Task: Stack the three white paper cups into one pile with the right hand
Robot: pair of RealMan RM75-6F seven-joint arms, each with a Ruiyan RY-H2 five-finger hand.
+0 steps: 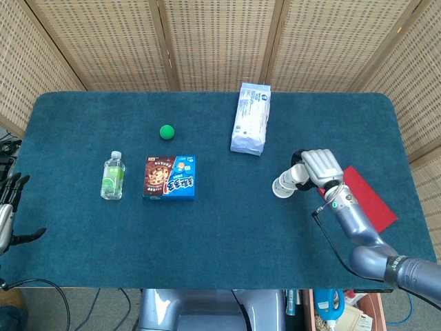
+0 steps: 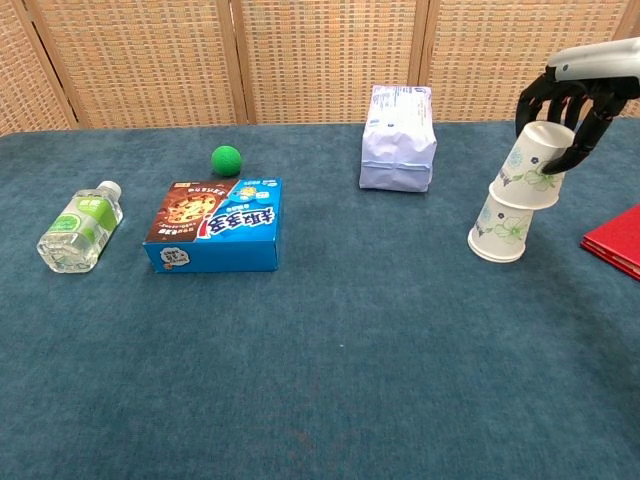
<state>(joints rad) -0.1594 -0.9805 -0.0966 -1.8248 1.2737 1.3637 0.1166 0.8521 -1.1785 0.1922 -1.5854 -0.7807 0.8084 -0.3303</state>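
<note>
Lower paper cup (image 2: 502, 228) is sitting upside down on the counter (image 2: 320, 360), right side. Right hand (image 2: 566, 112) is gripping the upper paper cup (image 2: 535, 166) from above, tilted, rim overlapping the lower cup's base. Both are white with green floral print.

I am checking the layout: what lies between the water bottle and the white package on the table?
Between the water bottle and the white package lie the cookie box and the green ball, as both views show.

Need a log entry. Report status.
Right hand holds top cup, tilted on bottom cup. Left hand open, idle. Third cup not visible. Nothing in the way.
</note>
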